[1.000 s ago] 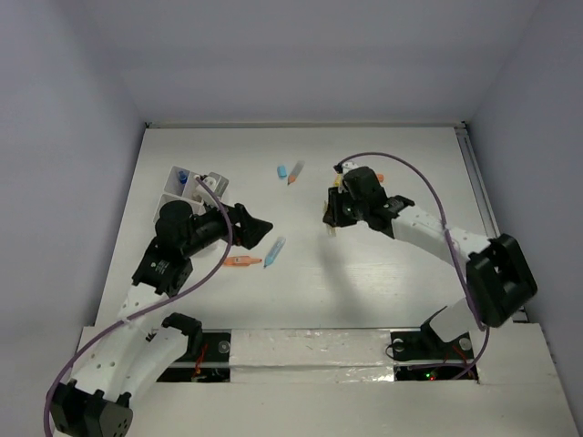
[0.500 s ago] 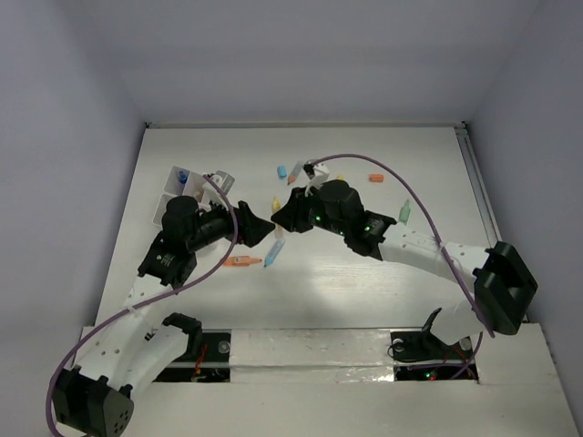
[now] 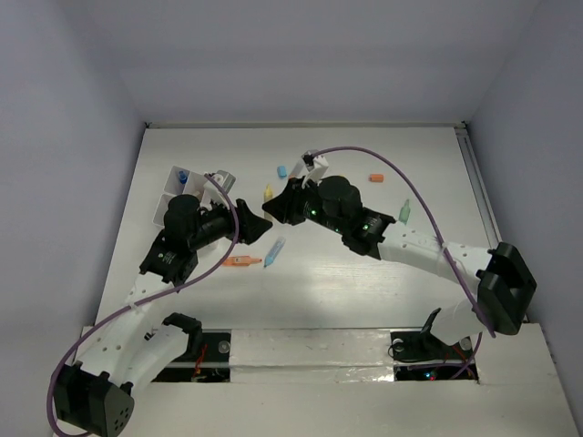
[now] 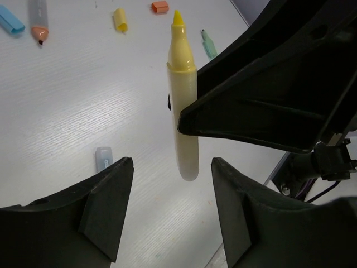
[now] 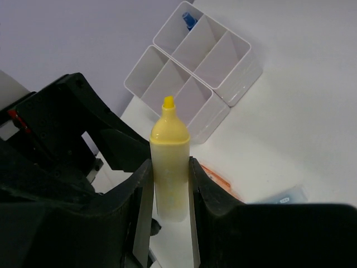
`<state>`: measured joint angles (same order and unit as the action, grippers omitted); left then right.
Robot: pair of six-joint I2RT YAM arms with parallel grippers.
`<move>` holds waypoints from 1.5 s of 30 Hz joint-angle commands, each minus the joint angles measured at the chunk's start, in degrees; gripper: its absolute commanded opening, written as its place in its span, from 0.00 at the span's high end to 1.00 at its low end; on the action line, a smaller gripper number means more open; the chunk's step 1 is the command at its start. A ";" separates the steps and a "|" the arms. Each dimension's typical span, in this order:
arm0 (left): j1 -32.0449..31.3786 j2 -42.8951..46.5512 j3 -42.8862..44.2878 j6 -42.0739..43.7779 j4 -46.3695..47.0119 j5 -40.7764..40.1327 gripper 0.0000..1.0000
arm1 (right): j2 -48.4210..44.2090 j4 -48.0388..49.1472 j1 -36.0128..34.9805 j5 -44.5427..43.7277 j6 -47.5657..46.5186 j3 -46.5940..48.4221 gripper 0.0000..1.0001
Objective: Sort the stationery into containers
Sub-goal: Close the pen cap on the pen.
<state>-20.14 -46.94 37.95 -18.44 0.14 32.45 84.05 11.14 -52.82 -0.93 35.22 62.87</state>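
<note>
Awaiting an apparent handover, a yellow marker [image 5: 169, 151] is clamped in the right tool [image 5: 169, 187] above the table [image 4: 72, 106]. Its free end is offered to the left tool [image 4: 172, 192], whose jaws are spread either side without touching. The white divided box [image 5: 239, 75] is set nearer that arm.

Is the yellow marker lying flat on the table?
No, the right claw grips the yellow marker and holds it up off the table.
</note>
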 commanded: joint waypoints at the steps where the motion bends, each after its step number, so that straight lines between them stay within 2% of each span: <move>1: -0.16 0.88 -0.07 -0.02 2.05 -0.28 0.47 | 0.85 4.16 -1.58 0.04 0.90 3.92 0.92; 3: -0.16 1.23 -0.16 -0.11 2.32 -0.19 0.52 | 1.46 4.59 -1.59 0.22 1.16 4.28 0.92; 10: -0.16 1.50 -0.07 -0.20 2.14 -0.63 0.58 | 4.28 4.95 -3.16 2.32 1.43 6.39 0.91; 13: -0.16 2.55 0.01 -0.02 1.88 -2.29 0.72 | 4.63 5.30 -3.17 2.25 1.60 6.21 0.91; 15: -0.16 3.17 0.10 -0.20 1.44 -3.78 0.85 | 4.54 5.21 -3.17 2.25 1.78 5.86 0.91; 16: -0.16 3.17 0.36 -0.20 1.27 -4.23 0.95 | 4.46 5.12 -3.17 2.16 1.78 5.77 0.90; 17: -0.16 3.43 0.37 -0.11 1.18 -4.49 1.00 | 4.28 4.95 -3.17 2.07 1.78 5.68 0.90; 20: -0.16 4.04 0.54 -0.11 0.91 -5.29 1.00 | 3.23 4.60 -3.17 1.98 1.25 5.16 0.81; 25: -0.16 4.75 0.63 0.07 0.91 -5.20 1.00 | 0.24 -0.93 -3.17 1.28 -2.34 5.50 0.55; 27: -0.16 5.10 0.63 0.24 0.91 -5.29 1.00 | -2.04 -2.34 -0.63 2.15 -3.05 5.07 0.44; 30: -0.16 5.54 0.72 0.33 0.91 -5.29 1.00 | -5.47 -5.94 3.58 5.23 -4.02 3.76 0.38; 34: -0.16 5.98 0.72 0.42 1.09 -4.33 1.00 | -9.78 -6.13 10.86 8.66 -4.02 -0.55 0.38; 37: -0.16 6.24 0.54 0.42 1.87 -1.87 1.00 | -8.12 -9.00 17.98 9.01 -4.98 -1.53 0.47; 38: -0.16 6.59 0.37 0.24 2.31 -0.90 1.00 | -6.81 -9.90 19.58 8.75 -5.42 -1.18 0.52; 39: -0.16 6.77 0.19 0.16 3.45 1.11 1.00 | -5.40 -10.78 20.99 8.32 -5.78 -0.82 0.62; 41: 0.36 7.12 -0.25 -0.55 5.21 3.66 1.00 | -0.22 -15.25 23.63 4.55 -8.32 2.33 0.63; 43: 0.37 7.04 -0.69 -1.25 6.44 7.09 1.00 | 5.30 -19.63 24.25 -1.75 -10.51 5.32 0.51; 44: 0.37 7.12 -0.86 -1.51 7.58 8.32 1.00 | 7.07 -20.36 26.17 -2.84 -10.70 7.85 0.47; 45: 0.37 7.12 -0.86 -1.69 7.94 10.25 1.00 | 8.66 -21.15 27.14 -3.29 -10.70 8.92 0.38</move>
<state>-20.12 -40.75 37.87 -19.07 1.93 35.31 88.58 -3.18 -27.70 1.43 27.94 66.83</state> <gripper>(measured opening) 0.149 0.553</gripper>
